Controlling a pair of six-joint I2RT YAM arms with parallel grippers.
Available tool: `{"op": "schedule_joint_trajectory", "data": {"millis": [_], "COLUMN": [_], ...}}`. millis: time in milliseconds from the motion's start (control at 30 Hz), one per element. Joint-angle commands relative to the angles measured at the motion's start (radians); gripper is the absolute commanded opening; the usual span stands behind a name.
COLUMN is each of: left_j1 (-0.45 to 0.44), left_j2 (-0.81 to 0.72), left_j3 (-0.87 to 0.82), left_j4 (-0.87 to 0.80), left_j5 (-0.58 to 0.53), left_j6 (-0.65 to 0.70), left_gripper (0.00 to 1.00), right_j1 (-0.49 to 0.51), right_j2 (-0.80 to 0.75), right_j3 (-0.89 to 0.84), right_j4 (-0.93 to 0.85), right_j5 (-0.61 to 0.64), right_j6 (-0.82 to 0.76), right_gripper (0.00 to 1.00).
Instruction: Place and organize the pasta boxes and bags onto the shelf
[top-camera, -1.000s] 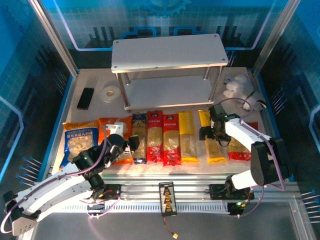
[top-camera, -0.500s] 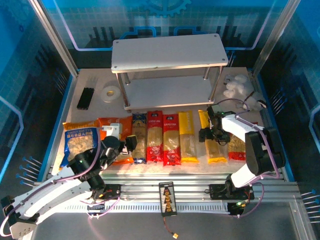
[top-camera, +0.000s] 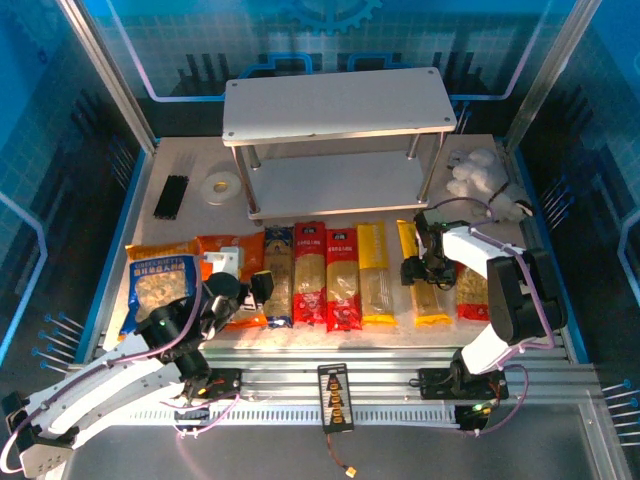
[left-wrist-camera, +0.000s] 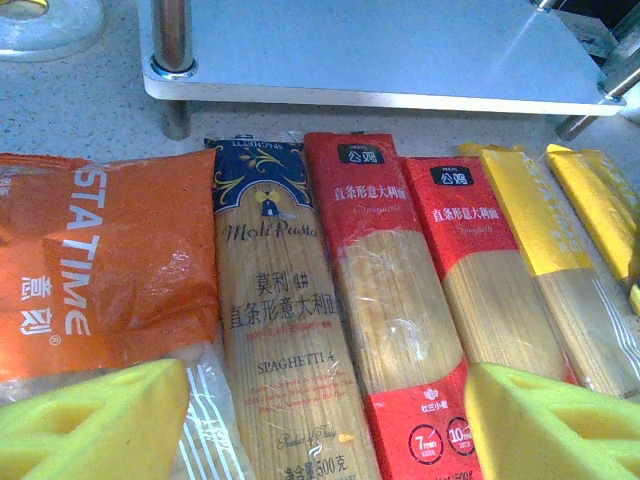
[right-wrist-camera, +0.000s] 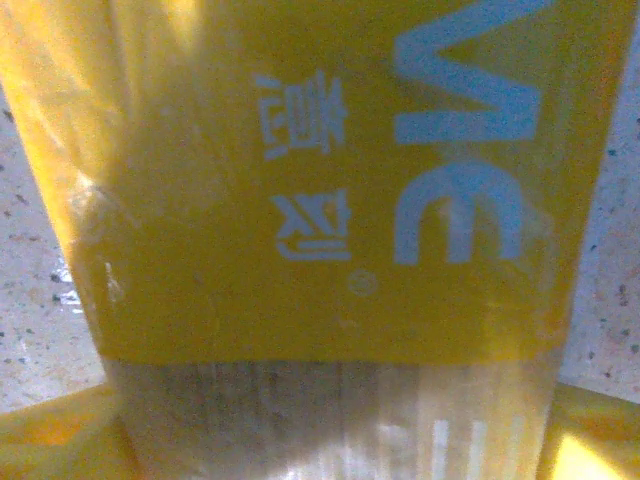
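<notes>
The shelf (top-camera: 335, 105) stands at the back, both boards bare. Five pasta boxes lie in a row in front of it: blue-and-yellow (top-camera: 278, 245), two red (top-camera: 309, 270) (top-camera: 342, 275) and two yellow (top-camera: 373, 270) (top-camera: 432, 302). The bags are a blue-orange one (top-camera: 160, 280), an orange one (top-camera: 212, 245) and a red one (top-camera: 478, 292). My left gripper (top-camera: 262, 288) (left-wrist-camera: 325, 440) hovers open over the blue-and-yellow box (left-wrist-camera: 275, 330) and the orange bag beside it. My right gripper (top-camera: 425, 268) (right-wrist-camera: 325, 440) is down on the far-right yellow box (right-wrist-camera: 330, 200), with its fingers (right-wrist-camera: 50, 440) against both long edges.
A white plush toy (top-camera: 475, 172) sits right of the shelf. Left of the shelf lie a white tape roll (top-camera: 220, 186) and a black bundle (top-camera: 171, 196). The shelf's lower board (left-wrist-camera: 370, 50) sits just beyond the boxes' far ends.
My right gripper has narrowed its jaws onto the far-right yellow box and the arm has tucked in slightly. My left arm drew back a little, then held still.
</notes>
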Motion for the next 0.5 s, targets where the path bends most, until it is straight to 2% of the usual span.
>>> {"op": "schedule_joint_trajectory", "data": {"millis": [0, 133, 367, 467], "left_j1": [-0.004, -0.004, -0.005, -0.005], "left_j2": [-0.006, -0.005, 0.047, 0.077], "left_j3": [-0.014, -0.017, -0.004, 0.009], "left_j4": [-0.01, 0.0, -0.012, -0.018], "left_j5": [-0.023, -0.021, -0.045, -0.049], "left_j6": [-0.006, -0.007, -0.015, -0.023], "left_gripper": [0.74, 0.73, 0.73, 0.73], "right_j1": [-0.003, 0.006, 0.047, 0.077], "right_j2": [0.003, -0.02, -0.094, -0.138], "right_j3": [-0.001, 0.0, 0.031, 0.049], "right_j4": [-0.018, -0.025, -0.071, -0.111], "right_j5": [-0.047, -0.048, -0.016, 0.028], "right_j6": [0.004, 0.01, 0.02, 0.029], "right_gripper": [0.69, 0.51, 0.02, 0.0]}}
